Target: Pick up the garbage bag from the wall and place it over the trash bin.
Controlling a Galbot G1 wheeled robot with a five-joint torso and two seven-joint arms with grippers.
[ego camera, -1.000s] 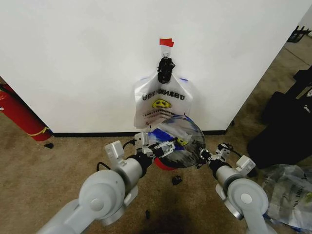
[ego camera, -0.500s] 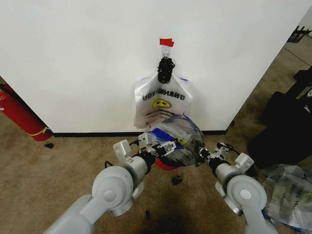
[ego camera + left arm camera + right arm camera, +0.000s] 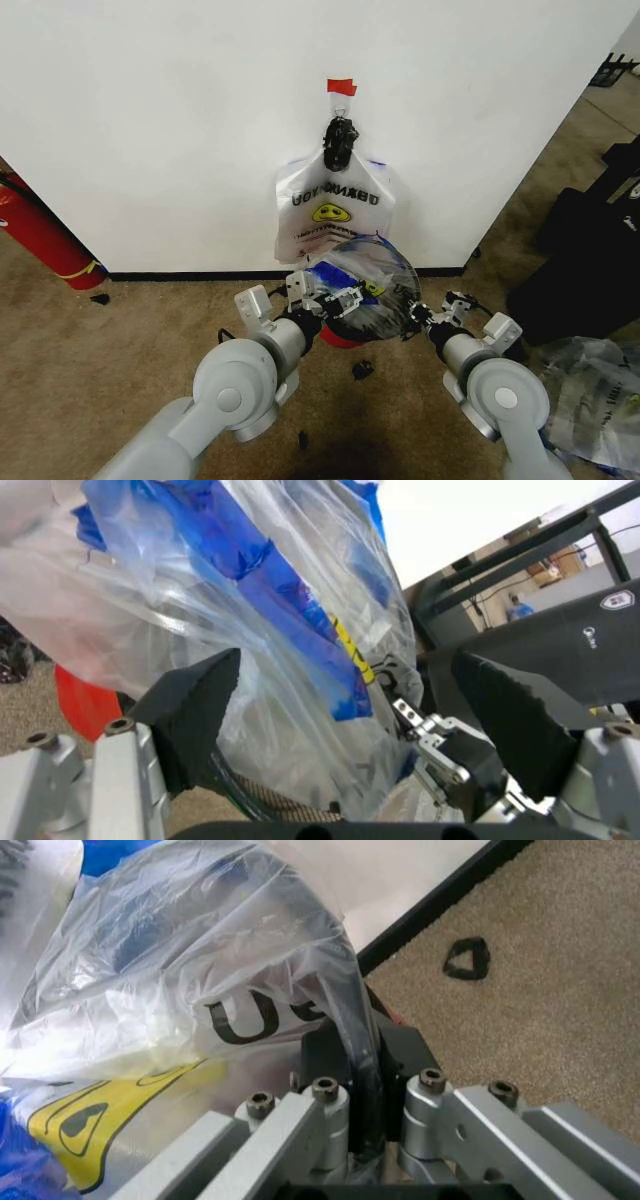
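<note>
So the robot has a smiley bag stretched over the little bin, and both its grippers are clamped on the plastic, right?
Not quite. The right gripper is clamped on the garbage bag over the trash bin, but the left wrist view shows the left gripper open, its fingers apart around the plastic.

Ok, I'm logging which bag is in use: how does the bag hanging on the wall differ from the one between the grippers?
The hanging bag is flat on a wall hook, untouched; the held bag sits lower, pinched by the right gripper. The hanging bag looks smooth; the held bag is billowed and crumpled. Both are thin plastic with a yellow smiley.
</note>
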